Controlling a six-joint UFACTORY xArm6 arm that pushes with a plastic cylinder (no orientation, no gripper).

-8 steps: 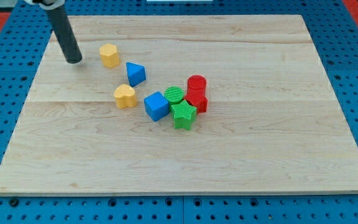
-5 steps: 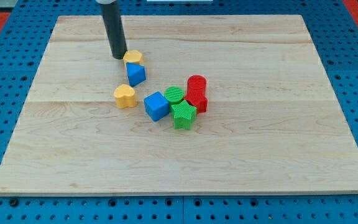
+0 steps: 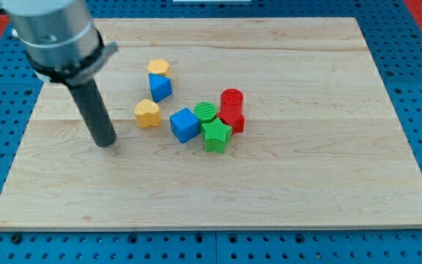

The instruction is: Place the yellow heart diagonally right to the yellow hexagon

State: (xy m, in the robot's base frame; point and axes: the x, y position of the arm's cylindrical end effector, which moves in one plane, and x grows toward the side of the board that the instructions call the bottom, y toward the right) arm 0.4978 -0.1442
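One gap (tip (image 3: pixel 106 142) beside yellow heart (image 3: pixel 147 114))

Single camera, high and angled down, facing the whole wooden board (image 3: pixel 284 191) at middling range

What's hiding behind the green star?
Right behind the green star sits a green round block, with two red blocks beside it. The star covers the round block's lower edge, so that part can't be seen. My tip is far left.

Lab — blue pegboard (image 3: pixel 416 88), wooden board (image 3: pixel 284 176)
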